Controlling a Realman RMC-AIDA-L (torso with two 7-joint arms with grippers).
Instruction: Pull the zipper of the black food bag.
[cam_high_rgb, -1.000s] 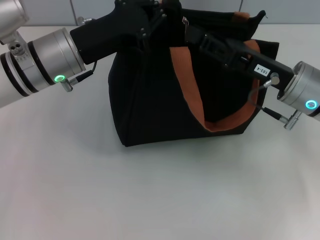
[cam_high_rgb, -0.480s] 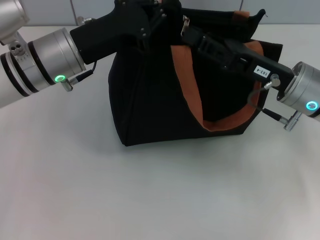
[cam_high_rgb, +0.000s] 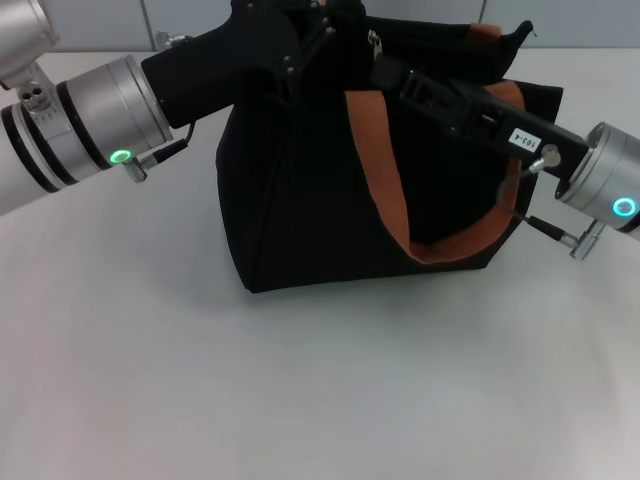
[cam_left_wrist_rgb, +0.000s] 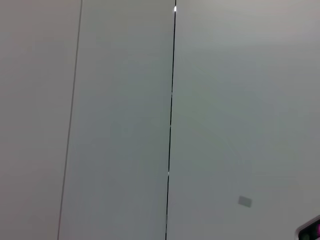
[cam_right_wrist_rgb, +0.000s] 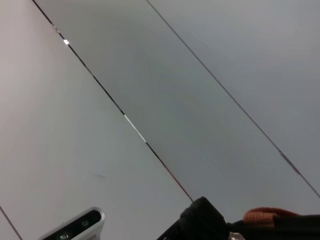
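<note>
At table centre, black food bag (cam_high_rgb: 330, 190), left gripper (cam_high_rgb: 305, 20) on its 11 o'clock top edge, right gripper (cam_high_rgb: 378, 62) reaching from 3 o'clock beside zipper (cam_high_rgb: 373, 41), finger states indiscernible.

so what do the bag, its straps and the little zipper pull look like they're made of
The black food bag looks like matte woven fabric: it sags and creases softly. Its strap appears to be flat orange-brown webbing, possibly nylon. The zipper pull glints silver, so probably metal, though it is small. Both tools are at the bag's top edge.
</note>
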